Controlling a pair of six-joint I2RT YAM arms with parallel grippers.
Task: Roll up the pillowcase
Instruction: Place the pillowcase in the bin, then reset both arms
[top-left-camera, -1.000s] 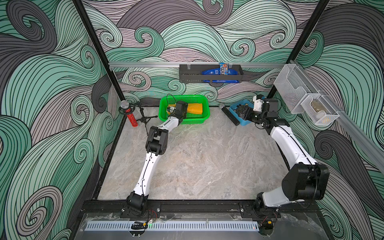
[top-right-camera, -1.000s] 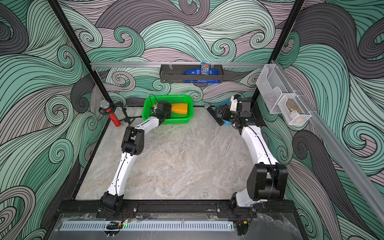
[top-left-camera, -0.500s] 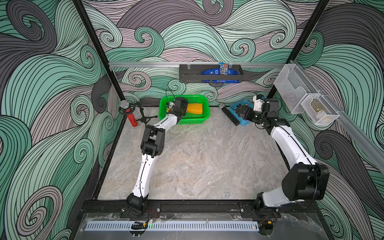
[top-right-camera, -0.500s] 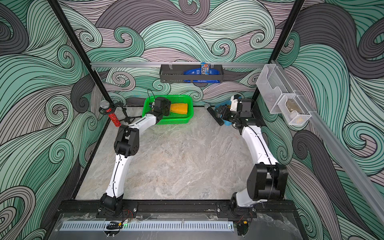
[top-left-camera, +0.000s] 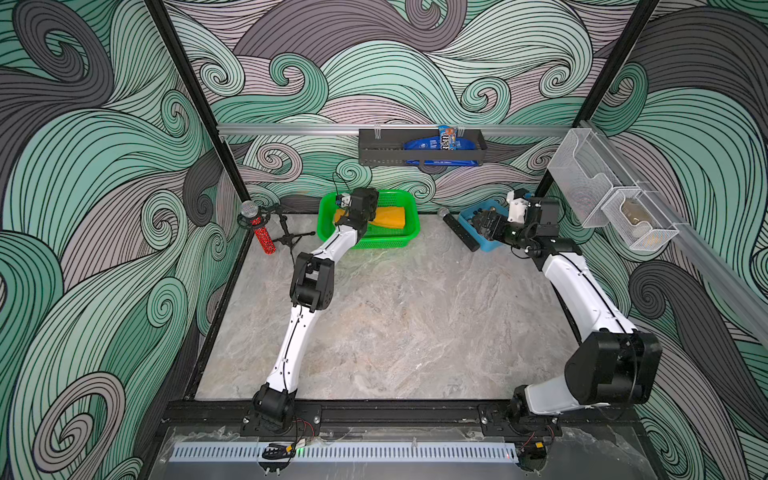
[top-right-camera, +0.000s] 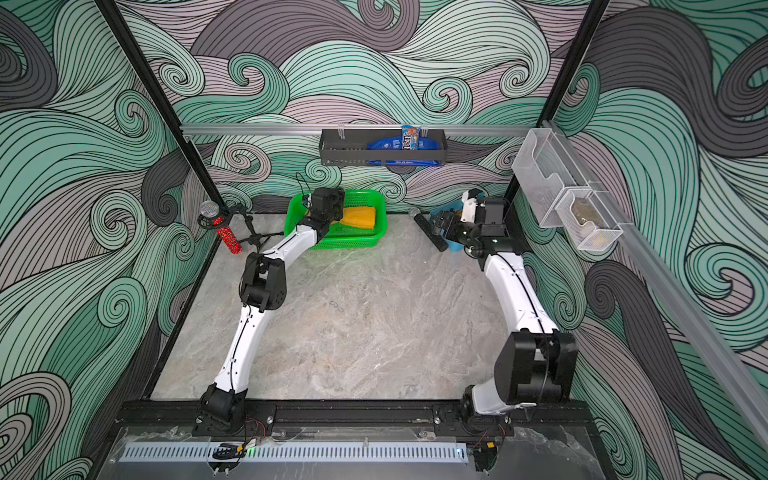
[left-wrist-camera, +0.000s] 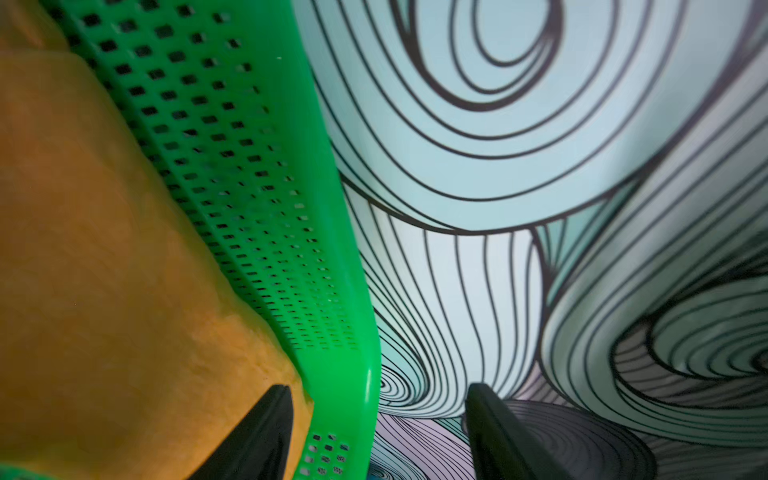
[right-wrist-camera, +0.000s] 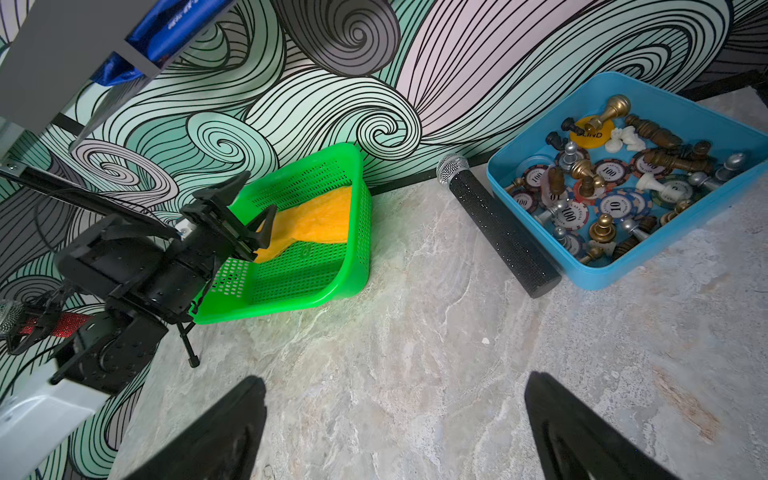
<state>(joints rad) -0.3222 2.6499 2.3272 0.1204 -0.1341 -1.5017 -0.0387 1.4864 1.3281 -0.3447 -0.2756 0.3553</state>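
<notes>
Progress is standing at the very start, by my reading. The pillowcase (top-left-camera: 390, 217) is lying as a folded mustard-yellow pad inside the green basket (top-left-camera: 386, 242), resting toward the basket's rear wall, with bare green floor showing at the basket's front. No lettering or print is showing on the upturned face.

The left claw (left-wrist-camera: 378, 388) is reaching in at one end of the basket with its jaws apart, straddling the basket's rim: one finger is sitting over the cloth and the other is standing outside the basket. Nothing is clamped, and I cannot tell whether the inner finger is touching the cloth.

The right claw (right-wrist-camera: 397, 378) is hovering well apart from the basket, jaws spread wide and empty, above the bare surface (right-wrist-camera: 415, 332). It is hanging near a blue tray (right-wrist-camera: 665, 235) of chess pieces and poker chips. A black microphone (right-wrist-camera: 498, 232) is lying between that tray and the basket.

Everything is still remaining to be done. The cloth is waiting to be gripped, lifted out of the basket, spread flat on the open surface in front of the basket, and rolled from one edge. As the left claw is standing now, closing would likely be catching the basket's wall rather than the cloth alone, so I judge it is needing to shift inward first.
</notes>
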